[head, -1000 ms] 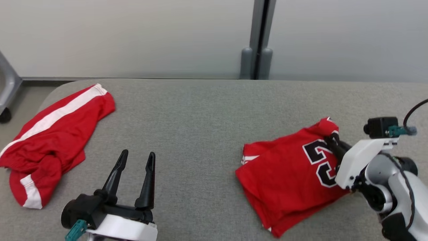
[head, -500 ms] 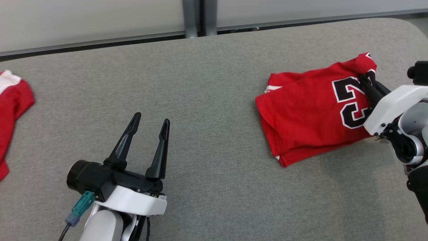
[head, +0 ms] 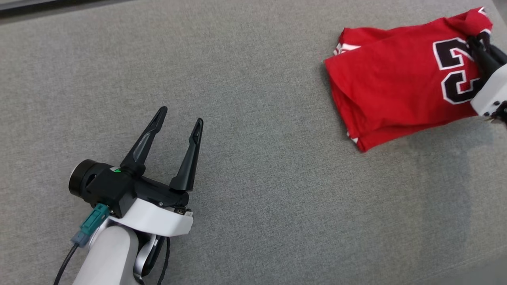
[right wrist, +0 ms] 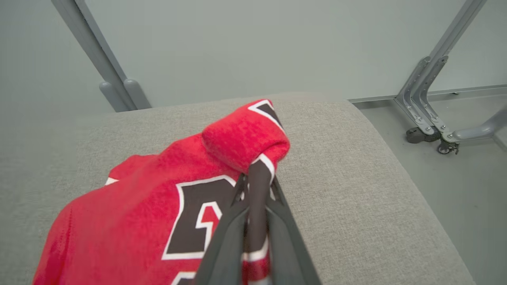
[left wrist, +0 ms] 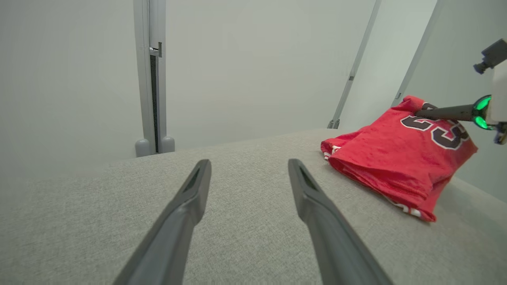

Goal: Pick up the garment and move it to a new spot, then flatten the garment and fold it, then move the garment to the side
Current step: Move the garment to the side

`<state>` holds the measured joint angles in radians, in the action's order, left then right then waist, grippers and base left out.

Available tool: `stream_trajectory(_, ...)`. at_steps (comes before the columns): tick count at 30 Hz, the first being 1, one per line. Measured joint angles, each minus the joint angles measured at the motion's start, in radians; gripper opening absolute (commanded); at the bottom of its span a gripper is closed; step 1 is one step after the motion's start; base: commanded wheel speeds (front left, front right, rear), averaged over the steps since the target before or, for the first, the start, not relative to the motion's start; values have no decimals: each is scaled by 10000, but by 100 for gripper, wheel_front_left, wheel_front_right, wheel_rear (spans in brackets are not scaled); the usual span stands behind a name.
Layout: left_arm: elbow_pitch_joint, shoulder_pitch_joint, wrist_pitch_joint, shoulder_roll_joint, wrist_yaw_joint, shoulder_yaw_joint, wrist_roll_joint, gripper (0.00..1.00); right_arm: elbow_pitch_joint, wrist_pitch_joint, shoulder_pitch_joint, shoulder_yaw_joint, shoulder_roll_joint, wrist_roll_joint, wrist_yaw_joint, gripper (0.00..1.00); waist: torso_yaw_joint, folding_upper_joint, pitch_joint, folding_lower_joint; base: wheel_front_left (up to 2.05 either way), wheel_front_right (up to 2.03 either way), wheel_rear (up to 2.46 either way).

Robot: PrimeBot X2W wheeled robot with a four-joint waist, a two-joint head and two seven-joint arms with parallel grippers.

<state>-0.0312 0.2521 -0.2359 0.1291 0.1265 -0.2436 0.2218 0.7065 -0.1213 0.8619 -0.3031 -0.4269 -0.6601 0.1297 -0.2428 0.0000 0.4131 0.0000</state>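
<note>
Nearest in the head view, the left gripper [head: 181, 114] holds its jaws wide and empty above the grey woven tabletop [head: 257, 178], well to the left of the folded red garment [head: 396, 79]. The right wrist view adds the grip itself: the right gripper [right wrist: 257, 174] has its jaws narrowed onto a rolled, black-and-white-trimmed edge of the garment's soft knit by the black numerals. Past the garment that view shows the tabletop's rounded corner, the floor [right wrist: 455, 190] and a wheeled metal frame [right wrist: 431, 126], while the left wrist view shows the garment's stacked layers lying on the tabletop.
</note>
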Motion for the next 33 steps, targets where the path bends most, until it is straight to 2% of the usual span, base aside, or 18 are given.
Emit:
stream_trajectory(9,295,244,203,203,-4,-15,-13,100,2142,410,1638,773,-123,1808,12,0,-32,0,1048,0,0,0,0)
stream_trajectory(10,297,244,203,203,-12,-17,-13,100,2359,474,1757,876,-86,1998,12,31,-6,0,1091,0,0,0,0)
stream_trajectory(11,291,244,201,203,-17,-27,-10,100,2583,602,1853,995,-46,2232,12,72,26,0,1113,0,0,0,0)
stream_trajectory(12,286,247,199,201,-21,-42,-4,100,2782,702,1952,1101,4,2414,12,100,65,0,1119,0,0,0,0)
stream_trajectory(18,96,251,50,121,-63,-36,113,100,3676,1438,2197,1672,144,3528,12,100,289,0,831,0,0,0,0)
stream_trajectory(23,-136,82,-123,46,-148,107,280,100,3647,2178,2101,1883,320,4033,10,100,492,0,205,0,0,0,0)
stream_trajectory(27,-253,-312,-213,15,-280,445,460,100,2729,2667,1486,1279,821,3847,10,100,687,0,-502,0,0,0,0)
stream_trajectory(33,-125,-1329,-255,165,-602,1127,619,100,301,2752,-355,412,928,2184,12,100,1170,0,-1952,0,0,0,0)
